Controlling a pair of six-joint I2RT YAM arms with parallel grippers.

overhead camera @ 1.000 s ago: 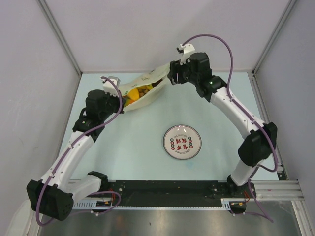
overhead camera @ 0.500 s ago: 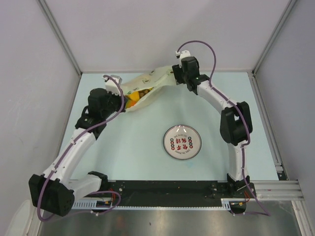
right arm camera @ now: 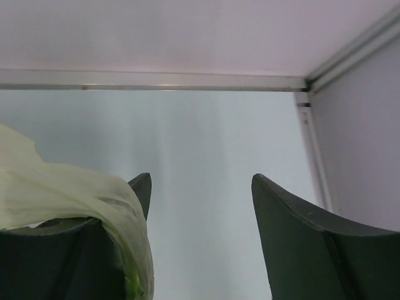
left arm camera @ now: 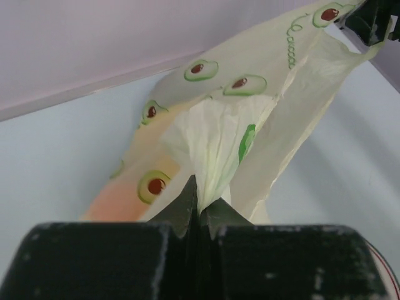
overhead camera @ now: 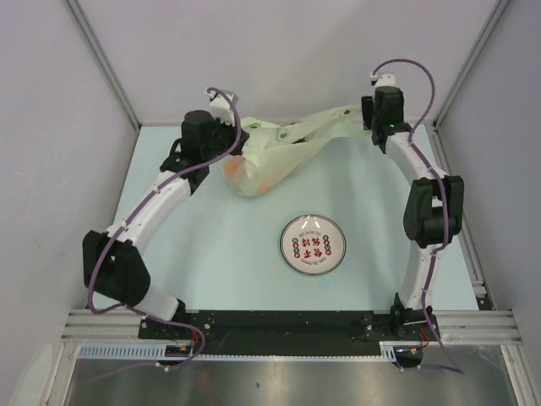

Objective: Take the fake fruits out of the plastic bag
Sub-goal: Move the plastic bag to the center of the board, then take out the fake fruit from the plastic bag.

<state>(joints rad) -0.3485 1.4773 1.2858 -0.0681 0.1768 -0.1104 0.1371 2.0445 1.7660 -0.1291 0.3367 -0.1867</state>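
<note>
Bag (overhead camera: pixel 283 152) stretched at twelve o'clock; left claw (left arm camera: pixel 199 209) clamped on it; right claw (right arm camera: pixel 200 187) apart, plastic draped over one finger (right arm camera: pixel 56 262); fruits (overhead camera: pixel 254 178) inside, none out yet.

Stretched between your left gripper (left arm camera: pixel 199 195) and right gripper (right arm camera: pixel 200 181), the plastic bag (overhead camera: pixel 279 156) bars the back of the table (overhead camera: pixel 220 245) from side to side, bulging lowest near its left end. You have open passage in front of it across the middle, where only the white plate (overhead camera: pixel 289 255) lies, well apart from the bag. The walls (overhead camera: pixel 254 59) close the back and both sides, and the left arm (overhead camera: pixel 144 216) and right arm (overhead camera: pixel 427 211) each curve along their own edge.
</note>
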